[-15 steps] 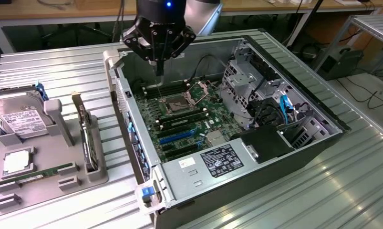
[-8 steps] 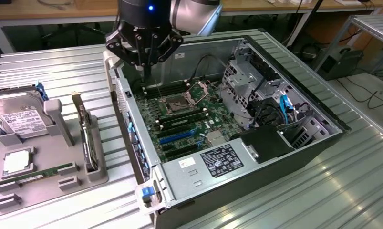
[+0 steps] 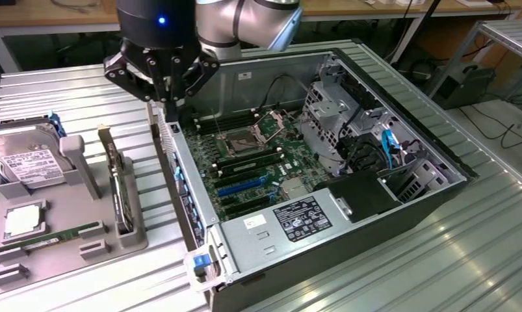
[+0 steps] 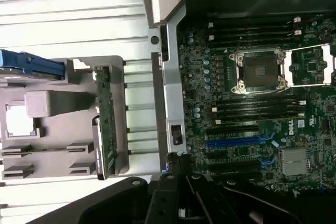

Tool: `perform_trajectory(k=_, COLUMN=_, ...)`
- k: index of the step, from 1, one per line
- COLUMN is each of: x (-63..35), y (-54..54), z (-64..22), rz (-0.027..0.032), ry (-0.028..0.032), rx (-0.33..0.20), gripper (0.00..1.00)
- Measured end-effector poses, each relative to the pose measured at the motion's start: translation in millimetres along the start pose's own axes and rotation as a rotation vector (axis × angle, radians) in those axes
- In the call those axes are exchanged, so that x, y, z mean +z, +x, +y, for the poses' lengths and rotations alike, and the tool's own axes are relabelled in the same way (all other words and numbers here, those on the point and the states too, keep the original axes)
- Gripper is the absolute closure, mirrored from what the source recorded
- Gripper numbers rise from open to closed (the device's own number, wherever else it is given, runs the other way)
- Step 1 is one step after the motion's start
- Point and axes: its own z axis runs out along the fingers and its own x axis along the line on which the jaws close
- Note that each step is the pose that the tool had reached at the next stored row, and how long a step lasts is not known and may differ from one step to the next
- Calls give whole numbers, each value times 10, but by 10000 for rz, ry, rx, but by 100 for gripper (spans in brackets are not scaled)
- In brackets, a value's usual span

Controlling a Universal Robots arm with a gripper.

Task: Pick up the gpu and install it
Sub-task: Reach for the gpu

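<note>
The claw (image 3: 169,97) hangs closed and empty over the computer case (image 3: 243,75) wall. The card (image 3: 116,185) stands upright at the tray (image 3: 65,252) edge nearest the case, so the grip should be square.

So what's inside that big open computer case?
A green motherboard with an empty silver socket, a silver drive cage and a grey, black-labelled box. Whatever's under that box is hidden.

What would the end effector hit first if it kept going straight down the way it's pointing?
Most likely the silver metal rear wall of the open computer case, directly beneath the end effector. Depth is unclear; it might just clear it and reach the green motherboard instead.
</note>
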Motion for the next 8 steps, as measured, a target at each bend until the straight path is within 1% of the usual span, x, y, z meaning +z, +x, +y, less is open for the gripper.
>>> perform_trajectory(k=2, x=9, y=94, z=-12, rz=-4, ry=52, rx=-4, gripper=89)
perform_trajectory(k=4, x=40, y=346, z=-35, rz=-14, ry=183, rx=-7, gripper=89)
perform_trajectory(k=5, x=52, y=421, z=-41, rz=-15, ry=212, rx=-6, gripper=89)
perform_trajectory(k=6, x=76, y=514, z=-49, rz=-16, ry=224, rx=-8, gripper=89)
perform_trajectory(k=8, x=113, y=623, z=-52, rz=-17, ry=234, rx=-6, gripper=89)
